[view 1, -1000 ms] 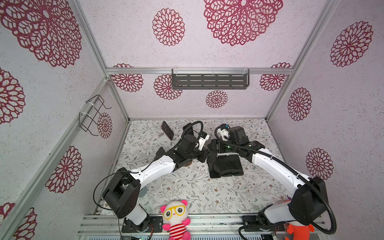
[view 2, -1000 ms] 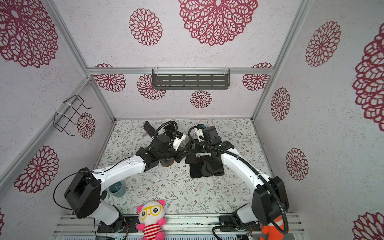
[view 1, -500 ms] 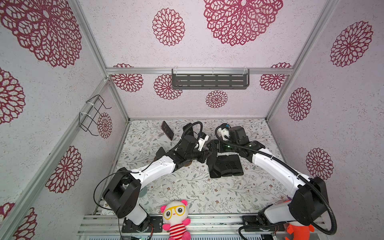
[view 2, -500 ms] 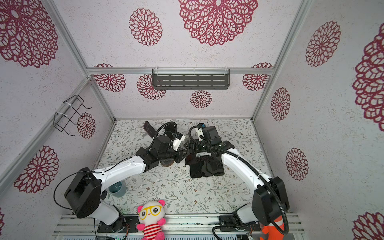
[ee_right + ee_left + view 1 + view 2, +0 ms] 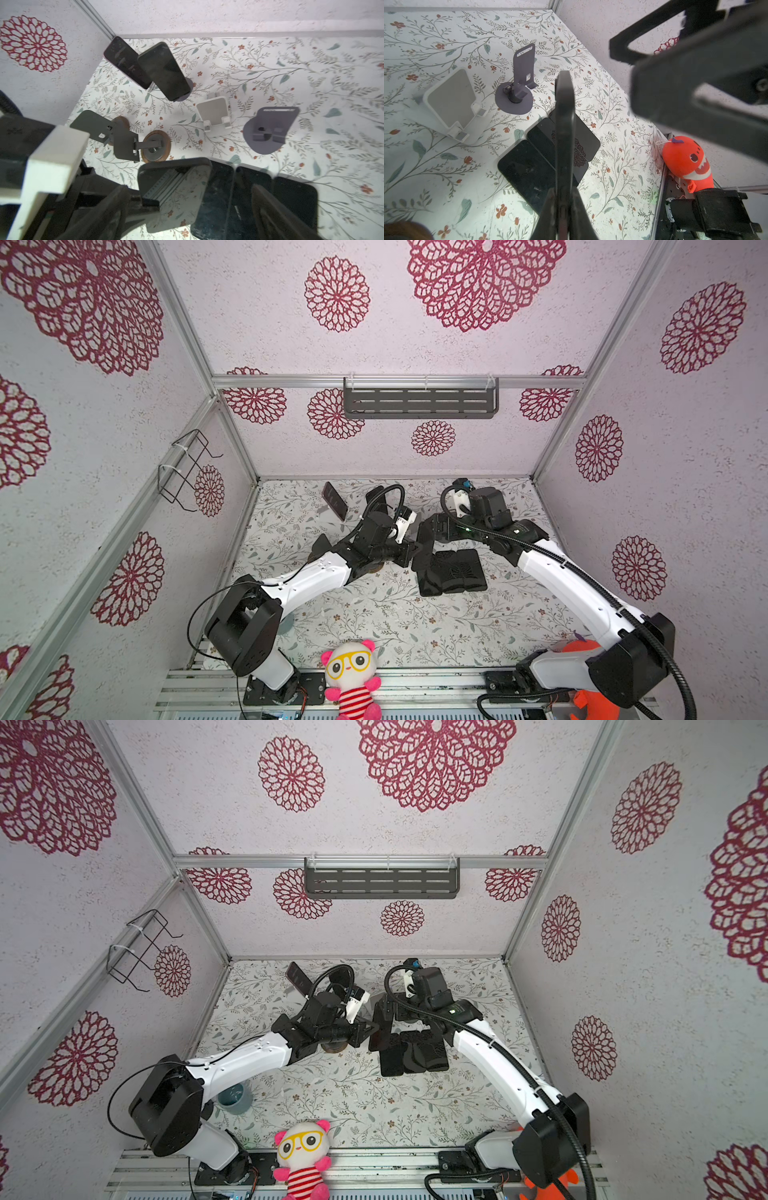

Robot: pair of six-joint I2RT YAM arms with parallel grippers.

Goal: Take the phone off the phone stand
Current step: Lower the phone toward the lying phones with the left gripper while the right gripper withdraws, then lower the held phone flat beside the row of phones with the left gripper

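We are closing the wide-open right gripper (image 5: 434,529), empty — the left gripper (image 5: 563,199) is staying clamped on the phone (image 5: 564,124), already lifted free.

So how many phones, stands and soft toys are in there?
Phones: 6 (2 on stands, 3 flat, 1 in the left gripper)
Stands: 6 (4 empty)
Soft toys: 2
Total: 14
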